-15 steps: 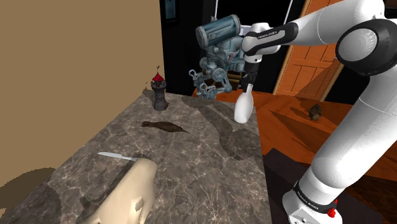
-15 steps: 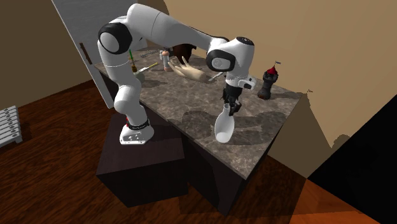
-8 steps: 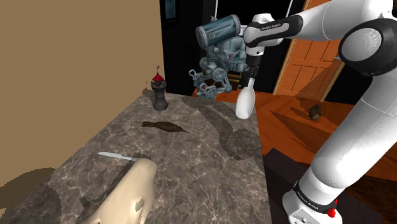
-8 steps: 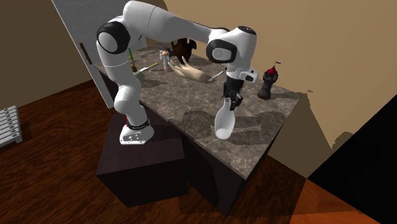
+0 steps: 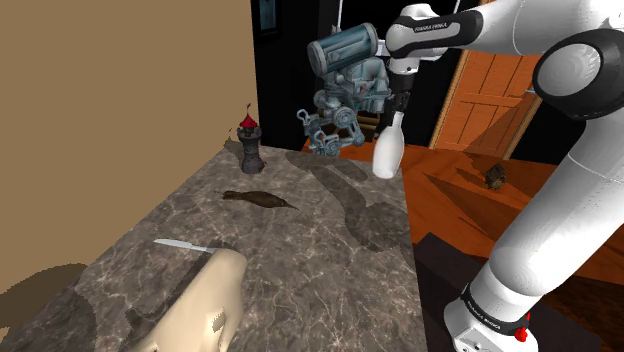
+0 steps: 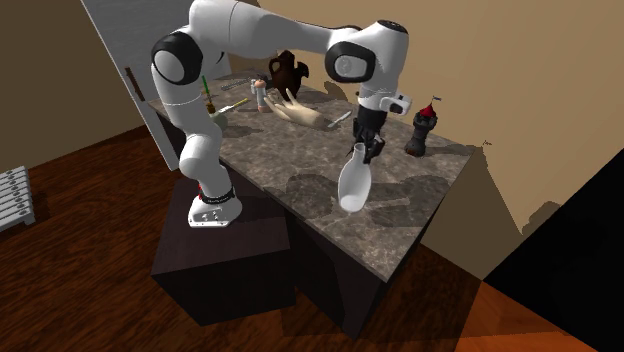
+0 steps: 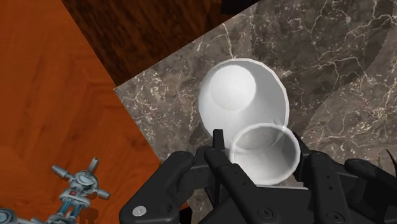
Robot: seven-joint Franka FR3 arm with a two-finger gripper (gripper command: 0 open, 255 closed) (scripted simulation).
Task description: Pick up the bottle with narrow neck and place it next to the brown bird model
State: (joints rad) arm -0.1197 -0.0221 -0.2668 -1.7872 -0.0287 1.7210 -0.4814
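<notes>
A white bottle (image 5: 388,152) with a narrow neck hangs upright in the air above the marble table's (image 5: 300,250) far corner, by its edge. My gripper (image 5: 398,100) is shut on the bottle's neck from above. In the second exterior view the bottle (image 6: 353,185) hangs under the gripper (image 6: 362,145), clear of the table top. In the wrist view the black fingers (image 7: 219,153) clasp the neck's open rim, with the bottle's round body (image 7: 245,95) beyond them. The brown bird model (image 5: 262,199) lies flat on the table, toward the shoulder view's left of the bottle.
A dark tower figure (image 5: 249,140) with a red top stands at the table's far corner. A blue-grey robot figure (image 5: 340,90) stands behind the bottle. A cream hand-shaped object (image 5: 195,305) and a white knife (image 5: 185,244) lie near the front. The orange floor (image 7: 51,95) lies beyond the edge.
The gripper has risen with the bottle in it, lifting it higher above the table's corner. The other things have not moved.
</notes>
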